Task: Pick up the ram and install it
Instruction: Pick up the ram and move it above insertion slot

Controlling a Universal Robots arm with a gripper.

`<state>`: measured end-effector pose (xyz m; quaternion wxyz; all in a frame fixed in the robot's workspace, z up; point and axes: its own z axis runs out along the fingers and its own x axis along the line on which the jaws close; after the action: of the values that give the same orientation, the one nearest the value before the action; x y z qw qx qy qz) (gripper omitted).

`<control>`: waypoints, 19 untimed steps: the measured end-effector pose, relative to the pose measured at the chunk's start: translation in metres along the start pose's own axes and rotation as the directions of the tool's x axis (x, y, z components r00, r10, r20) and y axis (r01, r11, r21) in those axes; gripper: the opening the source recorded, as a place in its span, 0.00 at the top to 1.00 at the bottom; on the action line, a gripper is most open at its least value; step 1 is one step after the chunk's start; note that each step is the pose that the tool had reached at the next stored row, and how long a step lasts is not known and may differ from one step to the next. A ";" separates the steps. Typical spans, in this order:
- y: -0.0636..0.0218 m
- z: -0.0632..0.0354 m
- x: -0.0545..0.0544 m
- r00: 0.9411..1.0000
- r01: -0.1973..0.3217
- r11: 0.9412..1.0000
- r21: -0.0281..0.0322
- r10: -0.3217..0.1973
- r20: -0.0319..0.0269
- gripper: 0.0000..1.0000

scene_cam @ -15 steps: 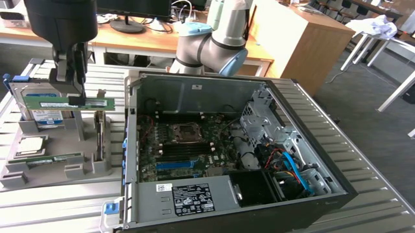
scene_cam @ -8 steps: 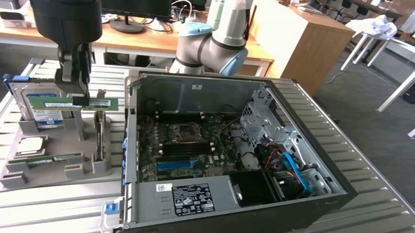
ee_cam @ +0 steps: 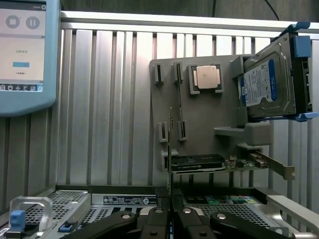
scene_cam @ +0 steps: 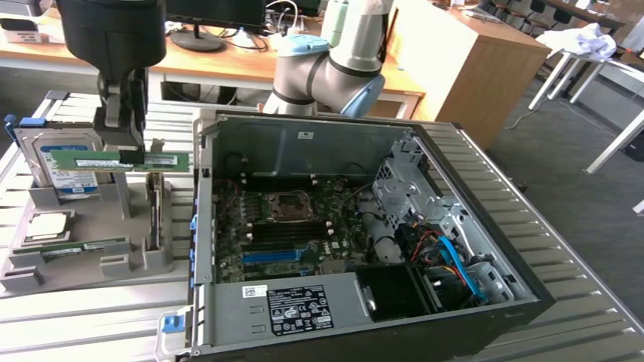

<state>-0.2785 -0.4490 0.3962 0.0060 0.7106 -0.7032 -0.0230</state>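
The ram [scene_cam: 96, 160], a long thin green stick, hangs level in the air above the grey parts holder [scene_cam: 60, 271] at the exterior view's left. My gripper [scene_cam: 131, 154] comes down from above and is shut on it near its middle. In the wrist view the ram [ee_cam: 170, 149] appears edge-on as a thin line running out from between my fingers [ee_cam: 154, 219], with the gripper [ee_cam: 170, 213] closed around its near edge. The open computer case [scene_cam: 302, 143] lies beside the holder, its motherboard [scene_cam: 286, 226] facing up.
A second green stick [scene_cam: 86, 246], a square silver processor [scene_cam: 50, 225] and a hard drive [scene_cam: 60, 162] sit in the holder. A dark expansion card [ee_cam: 199, 162] stands on the holder. A teach pendant [ee_cam: 22, 50] rests on the slatted table. Drive cage and cables [scene_cam: 443, 241] fill the case's right side.
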 end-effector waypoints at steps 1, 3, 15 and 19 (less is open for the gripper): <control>-0.0007 -0.0001 0.000 1.000 0.000 1.000 0.000 0.000 0.000 0.87; -0.0020 -0.0001 0.000 1.000 0.000 1.000 0.000 0.000 0.000 0.87; -0.0098 -0.0004 0.000 1.000 0.000 1.000 0.000 0.000 0.000 0.87; -0.0124 -0.0005 0.000 1.000 0.000 1.000 0.000 0.000 0.000 0.87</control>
<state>-0.2661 -0.4490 0.3962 0.0060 0.7106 -0.7032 -0.0230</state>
